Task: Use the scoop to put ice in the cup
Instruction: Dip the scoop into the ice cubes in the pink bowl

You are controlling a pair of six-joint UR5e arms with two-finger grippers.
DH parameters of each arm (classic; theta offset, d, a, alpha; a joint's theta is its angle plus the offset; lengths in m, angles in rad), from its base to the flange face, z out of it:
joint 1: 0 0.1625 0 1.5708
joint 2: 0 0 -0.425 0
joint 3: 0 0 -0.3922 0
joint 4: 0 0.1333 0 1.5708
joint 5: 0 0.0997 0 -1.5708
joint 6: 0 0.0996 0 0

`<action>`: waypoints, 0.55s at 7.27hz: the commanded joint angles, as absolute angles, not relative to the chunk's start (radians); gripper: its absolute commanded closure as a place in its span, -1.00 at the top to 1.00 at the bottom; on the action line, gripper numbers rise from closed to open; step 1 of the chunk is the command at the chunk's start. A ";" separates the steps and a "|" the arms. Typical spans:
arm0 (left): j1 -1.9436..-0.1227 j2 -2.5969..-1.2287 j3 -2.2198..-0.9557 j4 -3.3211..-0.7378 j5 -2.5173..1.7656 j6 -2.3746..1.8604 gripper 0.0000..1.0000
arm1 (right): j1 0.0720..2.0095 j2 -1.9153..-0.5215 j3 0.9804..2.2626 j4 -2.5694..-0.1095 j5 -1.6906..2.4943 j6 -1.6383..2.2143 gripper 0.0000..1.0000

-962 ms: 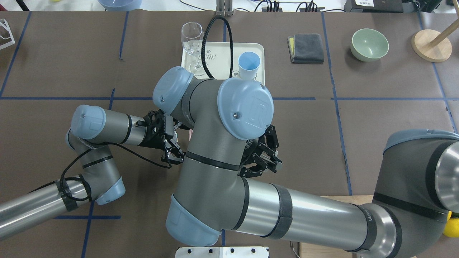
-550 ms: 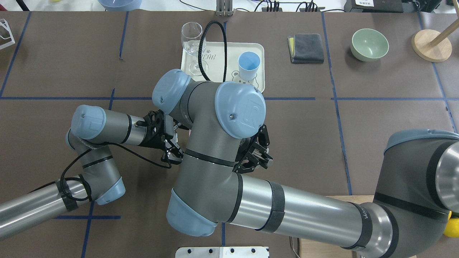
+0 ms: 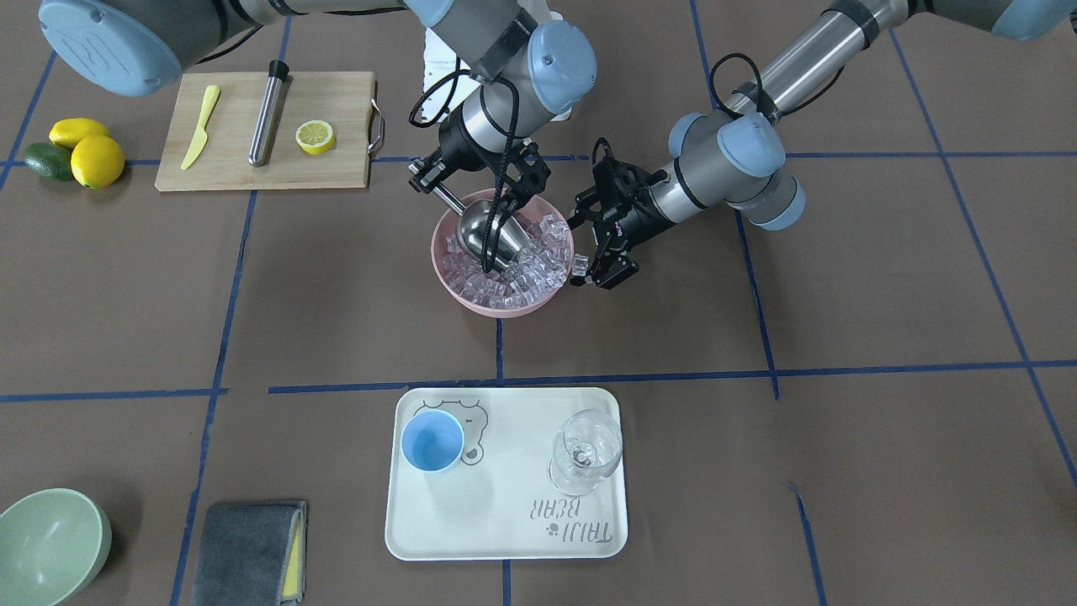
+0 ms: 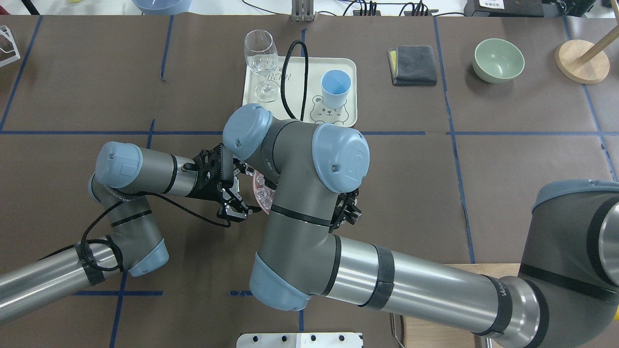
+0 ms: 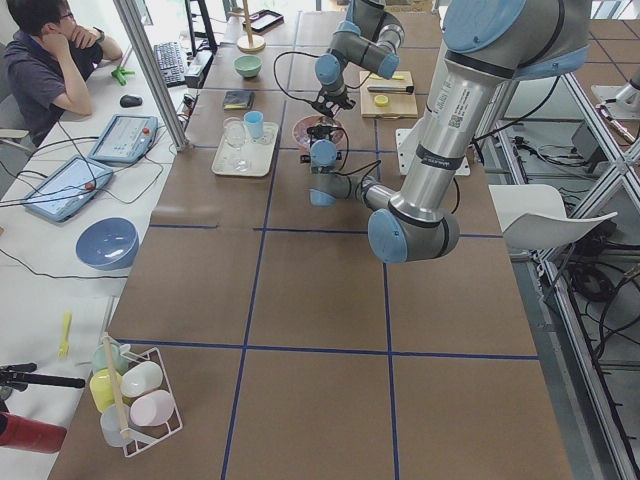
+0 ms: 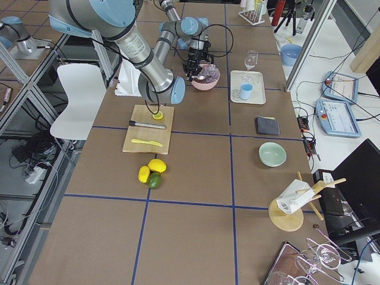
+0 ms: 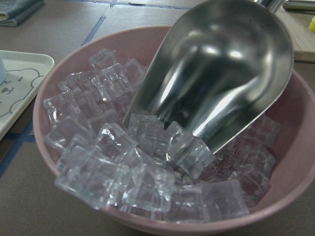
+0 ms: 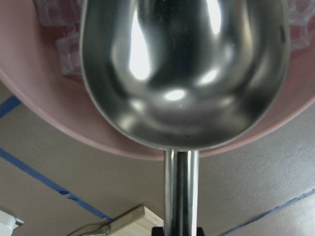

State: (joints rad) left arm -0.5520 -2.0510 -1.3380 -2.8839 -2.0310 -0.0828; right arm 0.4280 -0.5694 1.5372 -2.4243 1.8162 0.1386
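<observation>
The steel scoop lies tilted in a pink bowl with its lip in the heap of ice. My right gripper is shut on the scoop's rod handle at the bowl's far side. The right wrist view shows the scoop's trough empty. The left wrist view shows the scoop resting on the ice. My left gripper is open, right beside the bowl's rim. The light-blue cup stands empty on a white tray; it also shows in the overhead view.
A clear stemmed glass shares the tray. A cutting board with a yellow knife, a steel cylinder and a lemon half lies behind the bowl. Lemons and an avocado, a green bowl and a grey cloth sit at the edges.
My right arm's wrist and elbow have shifted, and its gripper has drawn in under the forearm. A part of the pink bowl now shows in the overhead view. The left arm has not moved.
</observation>
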 commanded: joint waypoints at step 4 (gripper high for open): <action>-0.551 -2.052 -1.339 -2.884 -2.031 -0.083 1.00 | 0.426 -0.749 1.641 -2.197 1.816 0.149 -1.00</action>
State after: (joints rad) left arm -0.5509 -2.0523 -1.3379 -2.8839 -2.0310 -0.0828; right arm 0.4272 -0.7288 1.6360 -2.2373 1.8162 0.1468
